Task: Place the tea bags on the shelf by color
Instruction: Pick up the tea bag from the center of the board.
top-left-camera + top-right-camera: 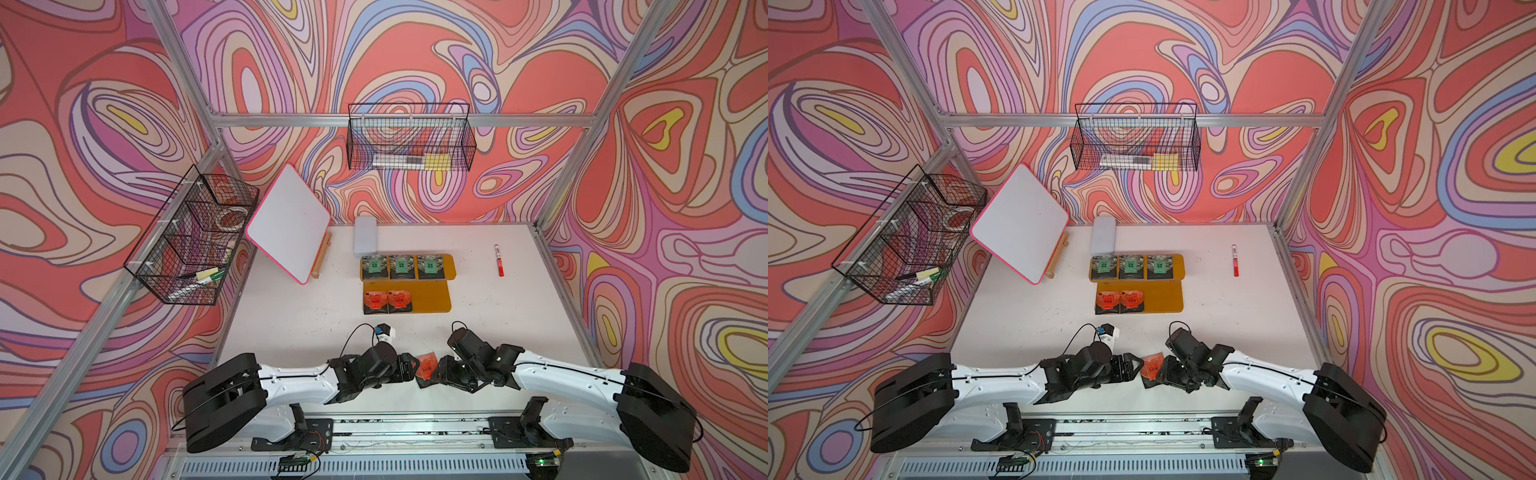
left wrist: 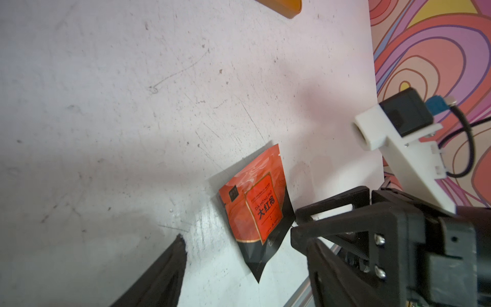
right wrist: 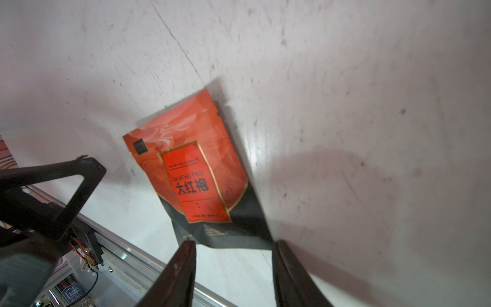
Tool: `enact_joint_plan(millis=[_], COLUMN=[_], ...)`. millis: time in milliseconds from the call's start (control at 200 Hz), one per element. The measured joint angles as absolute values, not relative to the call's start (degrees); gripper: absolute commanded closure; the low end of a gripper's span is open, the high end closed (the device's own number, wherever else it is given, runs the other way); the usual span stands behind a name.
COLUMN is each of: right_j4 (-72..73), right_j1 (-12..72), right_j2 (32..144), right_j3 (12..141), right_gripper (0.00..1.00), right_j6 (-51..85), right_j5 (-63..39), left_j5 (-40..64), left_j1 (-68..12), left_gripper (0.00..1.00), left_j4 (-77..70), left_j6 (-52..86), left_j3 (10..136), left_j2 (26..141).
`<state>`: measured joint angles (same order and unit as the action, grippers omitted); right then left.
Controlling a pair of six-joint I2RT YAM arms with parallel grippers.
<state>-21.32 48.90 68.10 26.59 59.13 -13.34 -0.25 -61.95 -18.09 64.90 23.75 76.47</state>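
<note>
1. Our right gripper (image 3: 234, 243) pinches the loose orange tea bag (image 3: 191, 170) by its dark lower edge, with a fingertip at each corner. The bag is tilted up off the table (image 1: 498, 324), well short of the shelf (image 1: 432, 297).
2. Our left gripper (image 1: 412, 369) sits just beside that bag, fingers spread and holding nothing.
3. Three green tea bags (image 1: 401, 266) fill the shelf's far board.
4. Two orange tea bags (image 1: 375, 300) lie side by side on the near board, with bare board to their right.
</note>
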Motion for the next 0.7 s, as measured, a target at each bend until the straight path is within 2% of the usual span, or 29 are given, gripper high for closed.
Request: enact_joint_plan(millis=[331,701], right_j4=[-19.0,-17.8], right_j1=[48.9,48.9], right_j2=[68.4,68.7], right_j3=[26.0,25.7], right_gripper=[0.52,0.52], right_j6=[59.5,59.7], right_j5=[-14.2,-14.7], left_j5=[-0.3,-0.4], left_j1=[-62.6,-62.7], left_gripper=[0.36,0.40], left_j4=[-23.8,-31.3], left_j6=[69.3,72.9], left_j3=[23.7,23.7], left_j2=[82.0,86.8])
